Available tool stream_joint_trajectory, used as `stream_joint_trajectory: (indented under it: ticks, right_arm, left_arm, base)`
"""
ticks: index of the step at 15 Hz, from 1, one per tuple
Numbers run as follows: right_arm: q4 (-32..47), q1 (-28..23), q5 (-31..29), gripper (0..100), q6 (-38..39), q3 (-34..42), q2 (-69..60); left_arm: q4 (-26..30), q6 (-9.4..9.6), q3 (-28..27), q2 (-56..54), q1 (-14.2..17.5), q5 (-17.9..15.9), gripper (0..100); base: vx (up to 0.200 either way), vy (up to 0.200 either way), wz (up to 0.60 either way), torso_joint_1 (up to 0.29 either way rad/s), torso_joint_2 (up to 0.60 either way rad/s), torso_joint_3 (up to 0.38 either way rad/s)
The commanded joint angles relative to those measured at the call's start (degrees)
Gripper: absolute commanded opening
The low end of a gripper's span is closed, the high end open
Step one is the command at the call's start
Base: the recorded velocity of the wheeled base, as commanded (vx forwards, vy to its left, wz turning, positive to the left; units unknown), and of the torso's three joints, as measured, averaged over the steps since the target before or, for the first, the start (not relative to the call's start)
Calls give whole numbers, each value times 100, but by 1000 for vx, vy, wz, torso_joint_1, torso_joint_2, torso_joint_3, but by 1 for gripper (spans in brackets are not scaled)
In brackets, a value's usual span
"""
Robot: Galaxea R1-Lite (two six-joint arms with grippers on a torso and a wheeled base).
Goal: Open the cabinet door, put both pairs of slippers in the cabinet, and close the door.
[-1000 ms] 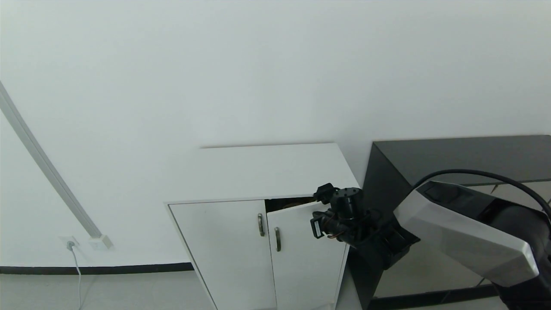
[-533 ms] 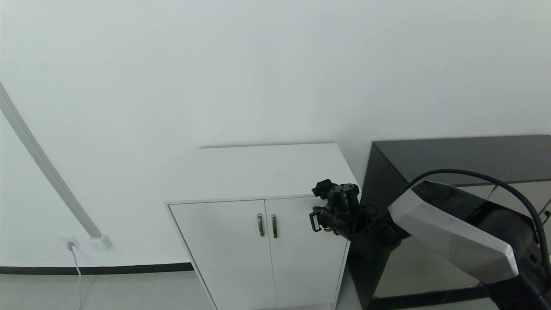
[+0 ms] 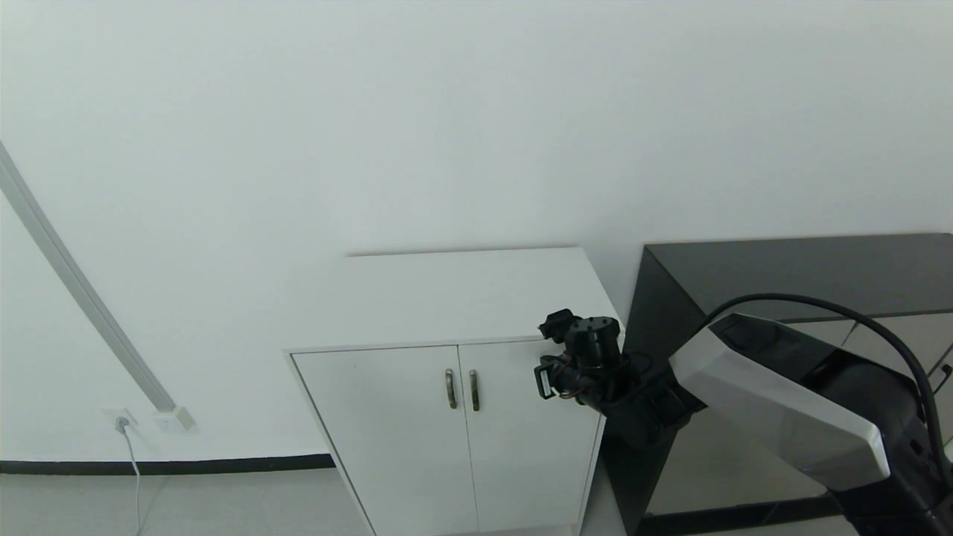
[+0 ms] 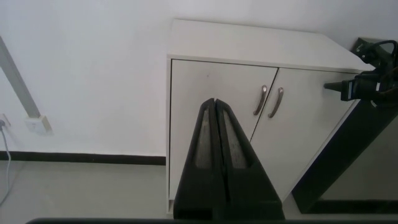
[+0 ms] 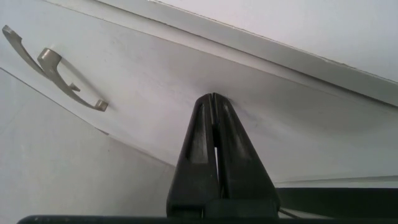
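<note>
1. The white cabinet [image 3: 461,298] stands on the floor [image 3: 186,506] with its back against the white wall [image 3: 476,112]. A black unit [image 3: 782,272] with a glossy front stands just beside it on the robot's right.
2. Both doors are shut. The left door [image 3: 387,432] and the right door [image 3: 521,447] lie flush with the cabinet front and meet at the centre seam.
3. Two upright metal handles flank that seam: the left handle [image 3: 450,388] on the left door and the right handle [image 3: 474,390] on the right door.
4. Right claw [image 5: 215,99]: the fingers are pressed together with nothing between them. Their tips touch the face of the right door just below its top edge, near the outer upper corner and well apart from the handles. In the head view the right arm comes in from the lower right, across the front of the black unit.
5. Left claw [image 4: 215,106]: the fingers are together and hold nothing. It hangs in front of the cabinet, well apart from it, pointing at the left door.
6. Surroundings: a wall socket [image 3: 119,420] with a cable [image 3: 136,476] plugged in sits low on the wall to the left of the cabinet. A grey conduit [image 3: 74,283] runs diagonally down the wall to a box beside the socket.
</note>
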Motion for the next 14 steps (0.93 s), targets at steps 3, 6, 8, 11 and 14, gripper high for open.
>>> stream_joint_trajectory:
  ticks: [3, 6, 8, 11, 14]
  right_arm:
    - [17, -7, -2, 0, 0, -124, 76]
    - [17, -7, -2, 0, 9, -115, 93]
    - [-9, -7, -11, 0, 9, -89, 93]
    - [-343, 20, -222, 0, 9, 377, -161]
    - [-976, 28, -230, 0, 0, 1361, -768]
  left_arm:
    - [-2, -1, 0, 8, 1, 2, 0]
    - [-2, -1, 0, 8, 1, 2, 0]
    - [-2, -1, 0, 8, 1, 2, 0]
    - [-2, -1, 0, 8, 1, 2, 0]
    - [-2, -10, 0, 8, 1, 2, 0]
  base:
    - [0, 0, 0, 0, 0, 0]
    - [0, 0, 0, 0, 0, 0]
    - [0, 0, 0, 0, 0, 0]
    - [0, 0, 0, 0, 0, 0]
    - [0, 0, 0, 0, 0, 0]
